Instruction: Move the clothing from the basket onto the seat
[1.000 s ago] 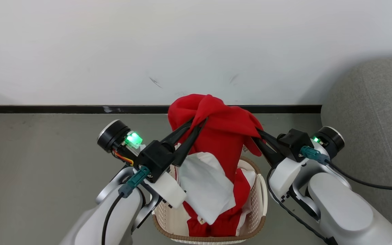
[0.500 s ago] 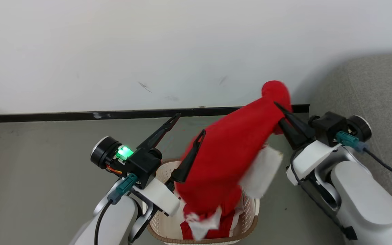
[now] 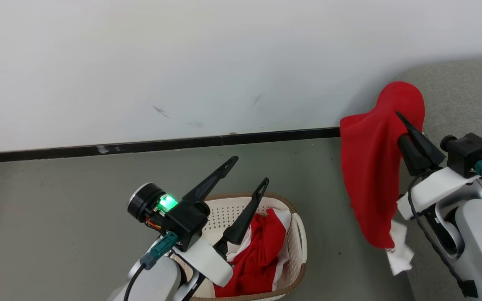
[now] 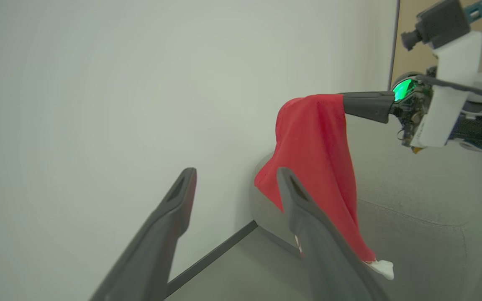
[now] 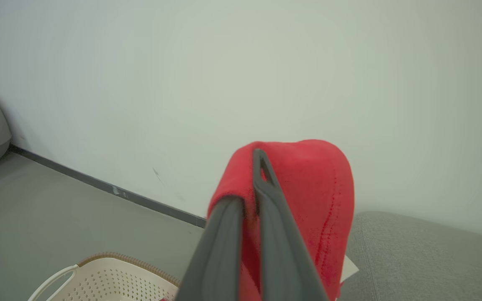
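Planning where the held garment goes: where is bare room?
Grey sofa top, between wall and right tool, is bare; so is floor between basket and hanging red garment. Basket is crowded: clothing, open left tool above.

The left arm hides the left side of the basket and part of the clothing inside. The sofa is cut off by the head view's right edge.

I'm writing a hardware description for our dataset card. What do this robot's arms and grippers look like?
Both arms have smooth pale grey-white shells. The left gripper and right gripper each have two long, tapered dark fingers with slotted tips on a black block above a white wrist piece. Each forearm carries a black cable from a teal connector; a green light glows at each wrist.
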{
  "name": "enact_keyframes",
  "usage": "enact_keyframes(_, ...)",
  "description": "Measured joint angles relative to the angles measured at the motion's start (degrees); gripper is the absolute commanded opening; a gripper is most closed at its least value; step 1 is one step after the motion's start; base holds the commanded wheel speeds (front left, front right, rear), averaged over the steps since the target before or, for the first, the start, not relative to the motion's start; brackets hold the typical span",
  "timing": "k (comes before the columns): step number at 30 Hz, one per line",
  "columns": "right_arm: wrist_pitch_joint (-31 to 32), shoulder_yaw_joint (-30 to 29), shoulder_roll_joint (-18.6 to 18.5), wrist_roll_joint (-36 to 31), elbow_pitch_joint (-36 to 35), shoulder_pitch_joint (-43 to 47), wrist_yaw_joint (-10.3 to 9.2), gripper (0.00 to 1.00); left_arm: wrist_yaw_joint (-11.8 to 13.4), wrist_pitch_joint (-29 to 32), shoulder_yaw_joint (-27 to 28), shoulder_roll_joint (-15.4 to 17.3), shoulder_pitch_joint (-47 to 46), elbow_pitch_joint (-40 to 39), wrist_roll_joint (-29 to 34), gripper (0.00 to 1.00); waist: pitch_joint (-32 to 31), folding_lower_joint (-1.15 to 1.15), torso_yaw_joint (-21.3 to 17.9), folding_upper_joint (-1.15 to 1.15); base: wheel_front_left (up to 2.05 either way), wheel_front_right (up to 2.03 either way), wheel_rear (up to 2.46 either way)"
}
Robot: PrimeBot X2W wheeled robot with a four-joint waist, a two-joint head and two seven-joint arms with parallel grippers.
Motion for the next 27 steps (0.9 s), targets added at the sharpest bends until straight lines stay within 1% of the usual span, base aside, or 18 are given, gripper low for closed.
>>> enact_keyframes(9, 0.0, -4.5, -0.2, -0.5, -2.3, 4.7, 0.0, 0.0, -0.6, -0.4, -3.2, -0.2, 1.9, -0.1, 0.0, 1.0, -0.7, 0.0, -1.9, 0.0, 0.0, 0.0, 0.0)
enact_keyframes(11, 0.0, -5.0, -0.2, -0.6, -2.7, 5.5, 0.0, 0.0, -1.0, -0.4, -3.8, -0.1, 2.4, -0.1, -0.1, 1.0, -0.9, 0.0, -2.3, 0.0, 0.0, 0.0, 0.0)
enact_keyframes(27, 0.0, -9.3, -0.2, -1.7, -6.3, 12.6, 0.0, 0.0, -1.6, -0.9, -7.4, -0.3, 4.3, 0.3, -0.9, 1.0, -2.5, 0.0, -6.4, 0.0, 0.0, 0.0, 0.0)
